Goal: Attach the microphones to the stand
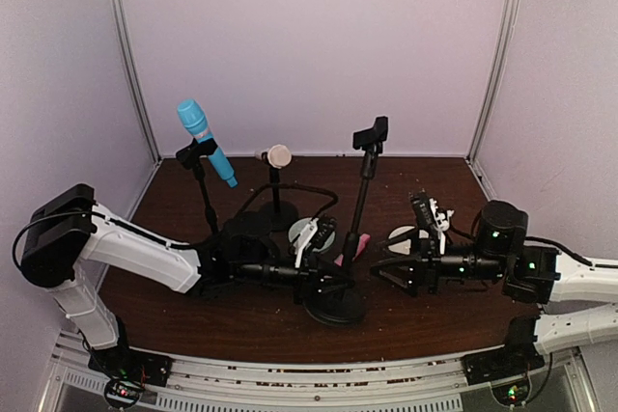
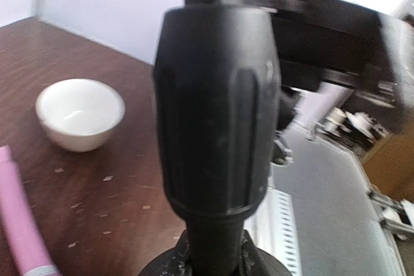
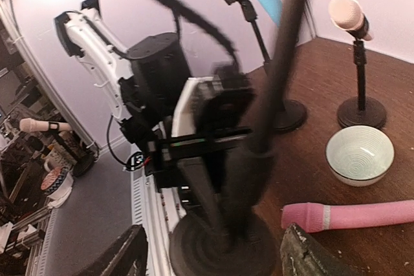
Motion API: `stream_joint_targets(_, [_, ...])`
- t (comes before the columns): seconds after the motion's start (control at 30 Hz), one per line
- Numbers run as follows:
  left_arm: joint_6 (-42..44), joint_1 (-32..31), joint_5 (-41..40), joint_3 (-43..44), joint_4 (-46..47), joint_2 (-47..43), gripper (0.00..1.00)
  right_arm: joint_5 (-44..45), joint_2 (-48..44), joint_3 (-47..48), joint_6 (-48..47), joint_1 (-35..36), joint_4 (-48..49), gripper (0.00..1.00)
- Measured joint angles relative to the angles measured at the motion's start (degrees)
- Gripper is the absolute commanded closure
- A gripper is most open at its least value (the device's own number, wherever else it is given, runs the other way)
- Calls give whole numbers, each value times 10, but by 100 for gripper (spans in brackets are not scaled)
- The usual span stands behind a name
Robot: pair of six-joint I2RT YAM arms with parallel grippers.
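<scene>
A: Left to right, what could go wrong?
B: The blue mic and cream mic are already clipped up at the back, and I think a wide swing could knock either one. The left gripper is clamped low on the stand, whose clip is empty. If that hold slips, the stand may tip.
A: And the pink mic?
B: It's flat on the table, just beside the stand's base and near a bowl. The right gripper gapes with nothing in it. A glancing pinch could roll the mic away.
A: Poses?
B: Both arms reach low, level and inward, meeting at the stand.
</scene>
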Motion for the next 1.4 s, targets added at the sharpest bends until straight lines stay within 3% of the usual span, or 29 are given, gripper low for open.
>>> stream_joint_targets(0.2, [-2,-9,98,6,25,0,100,1,27,6,-8,-22,-5,18])
stream_joint_targets(0.47, [0,-17,118,41,10,12,100,-38,80,24,9,-21,66,17])
stream_joint_targets(0.8, [29,-18,53,64,-68,18,100,-54,102,33,38,8,98,18])
stream_joint_targets(1.13, [38,-20,-55,29,-87,-4,100,-19,4,-29,61,12,69,24])
stream_joint_targets(1.4, [-5,-12,77,28,7,24,100,-33,30,-56,45,-30,85,31])
